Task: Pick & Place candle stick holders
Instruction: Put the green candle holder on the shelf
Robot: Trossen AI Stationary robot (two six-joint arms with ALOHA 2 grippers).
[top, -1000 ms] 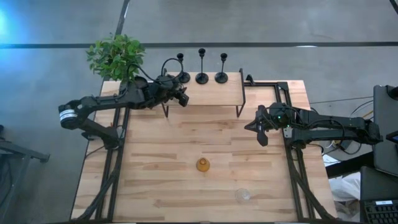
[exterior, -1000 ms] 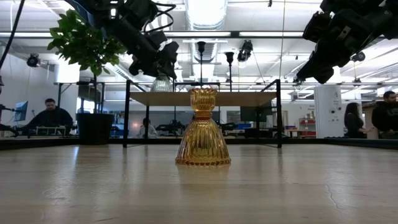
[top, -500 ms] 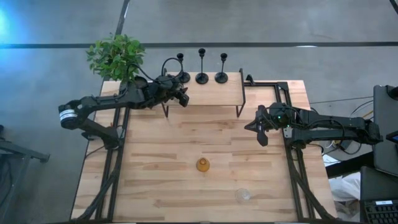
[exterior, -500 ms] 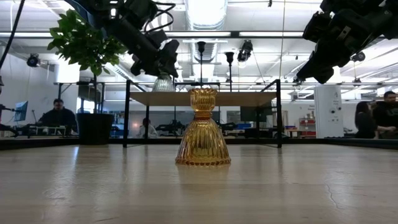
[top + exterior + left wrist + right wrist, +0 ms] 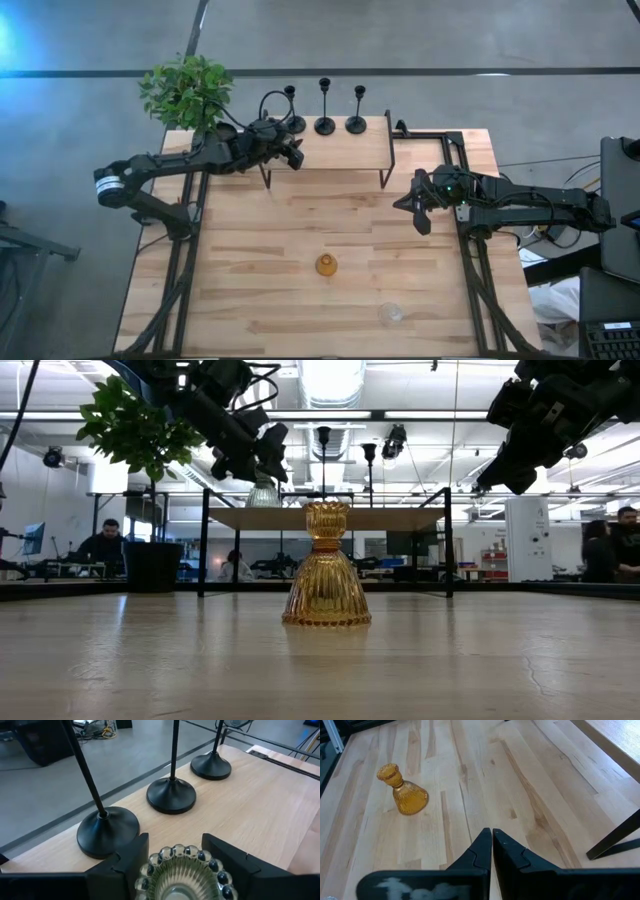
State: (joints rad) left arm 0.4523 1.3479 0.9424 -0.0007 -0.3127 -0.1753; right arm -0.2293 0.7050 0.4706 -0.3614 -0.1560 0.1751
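Though opening around a green vase [image 5: 182, 877], left claw [image 5: 175, 857] just beside candlesticks [image 5: 171, 795].

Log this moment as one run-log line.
left gripper: opening around greenish glass vase, over shelf beside candle stick holders | right gripper: shut, empty, hovering | amber vase: mid-table

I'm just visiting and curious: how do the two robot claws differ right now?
The left gripper is opening around the greenish glass vase, above the raised shelf by the candle stick holders. The right gripper holds nothing, its fingers closed together, hanging over the bare table at the right side. Both are dark, two-fingered and off the surface.
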